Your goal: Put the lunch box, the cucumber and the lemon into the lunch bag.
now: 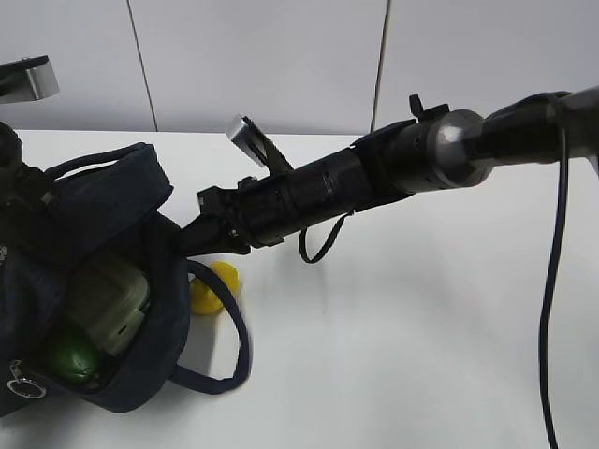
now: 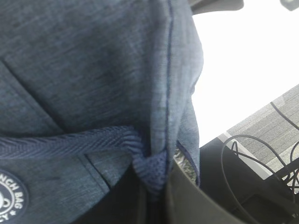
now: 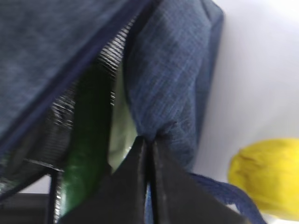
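Note:
The navy lunch bag [image 1: 103, 201] stands open at the left. Inside it lie the lunch box [image 1: 112, 299] with its pale green lid and the dark green cucumber [image 1: 75, 357]. The yellow lemon [image 1: 213, 288] rests on the table just right of the bag, behind a loop handle [image 1: 229, 346]. My right gripper [image 3: 148, 144] is shut on the fabric edge of the bag's opening, with the cucumber [image 3: 86, 140] to its left and the lemon [image 3: 264, 175] to its right. My left gripper [image 2: 156, 186] is shut on a fold of the bag's webbing handle and fabric.
The white table [image 1: 421, 327] extends to the right of the bag. My right arm [image 1: 393, 168] crosses it from the upper right, with a black cable [image 1: 552, 281] hanging at the right edge. A silver ring pull [image 1: 21, 385] sits at the bag's lower left corner.

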Motion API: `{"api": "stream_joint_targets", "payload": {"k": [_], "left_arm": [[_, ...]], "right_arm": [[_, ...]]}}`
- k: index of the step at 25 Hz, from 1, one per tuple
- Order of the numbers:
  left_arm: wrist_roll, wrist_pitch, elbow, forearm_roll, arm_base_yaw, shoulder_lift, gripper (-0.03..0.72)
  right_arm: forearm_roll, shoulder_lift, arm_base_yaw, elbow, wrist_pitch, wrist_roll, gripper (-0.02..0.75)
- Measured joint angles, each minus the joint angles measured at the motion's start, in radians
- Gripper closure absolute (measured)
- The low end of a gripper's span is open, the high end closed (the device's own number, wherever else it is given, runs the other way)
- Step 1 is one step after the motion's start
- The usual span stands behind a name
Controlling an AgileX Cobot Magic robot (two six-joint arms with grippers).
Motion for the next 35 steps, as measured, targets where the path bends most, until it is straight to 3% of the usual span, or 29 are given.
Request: {"api": "stream_joint_targets", "payload": {"k": [13, 19, 35], "left_arm": [[0.002, -0.005, 0.000, -0.074, 0.000, 0.000, 0.697], [0.037, -0.034, 0.000, -0.152, 0.000, 0.000, 0.697], [0.050, -0.024, 0.000, -0.099, 0.095, 0.019, 0.697]], "right_arm": [[-0.041, 0.002, 0.002, -0.223, 0.164, 0.166, 0.738], [-0.151, 0.000, 0.002, -0.306, 0.172, 0.262, 0.738], [-0.222, -0.008, 0.011, -0.358, 0.217, 0.324, 0.738]]}}
